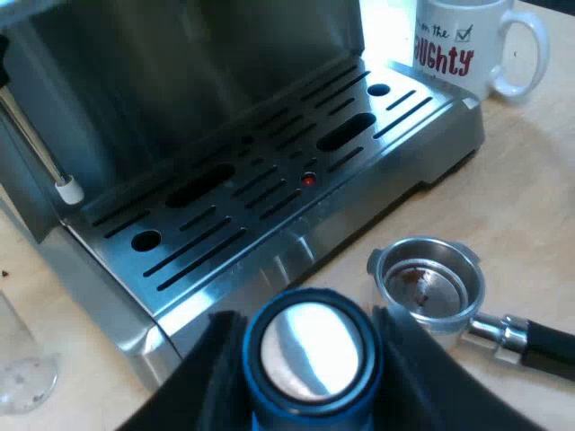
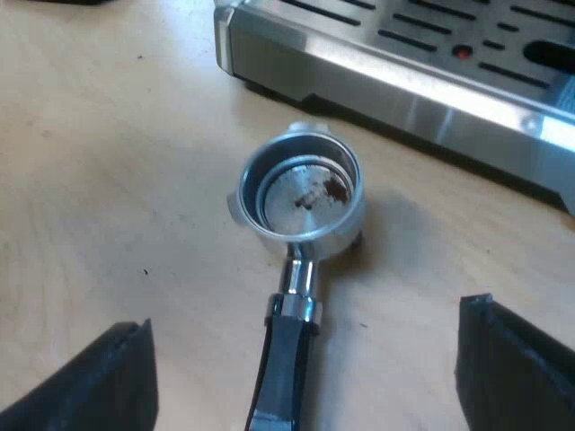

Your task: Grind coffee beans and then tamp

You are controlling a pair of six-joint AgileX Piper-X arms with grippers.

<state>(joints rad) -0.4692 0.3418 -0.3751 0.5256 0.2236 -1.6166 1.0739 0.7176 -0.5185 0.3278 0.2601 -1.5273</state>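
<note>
My left gripper point(image 1: 310, 359) is shut on the blue tamper point(image 1: 310, 352), whose shiny metal face points toward the camera, just in front of the espresso machine's drip tray point(image 1: 260, 202). The metal holder point(image 1: 427, 283) lies loose on the wooden table beside the tray, its basket holding only a few coffee grounds, its dark handle point(image 1: 548, 346) pointing away from the machine. My right gripper point(image 2: 305, 368) stands open above the holder's handle point(image 2: 287, 368), fingers wide apart on either side of it, not touching. The holder's basket point(image 2: 301, 193) lies just beyond the fingertips.
A white mug point(image 1: 472, 45) with red lettering stands by the far corner of the drip tray. A steam wand point(image 1: 40, 148) hangs over the tray's other end. A measuring glass point(image 1: 22, 368) stands on the table near that end. The tray's steel front edge point(image 2: 404, 99) runs close to the holder.
</note>
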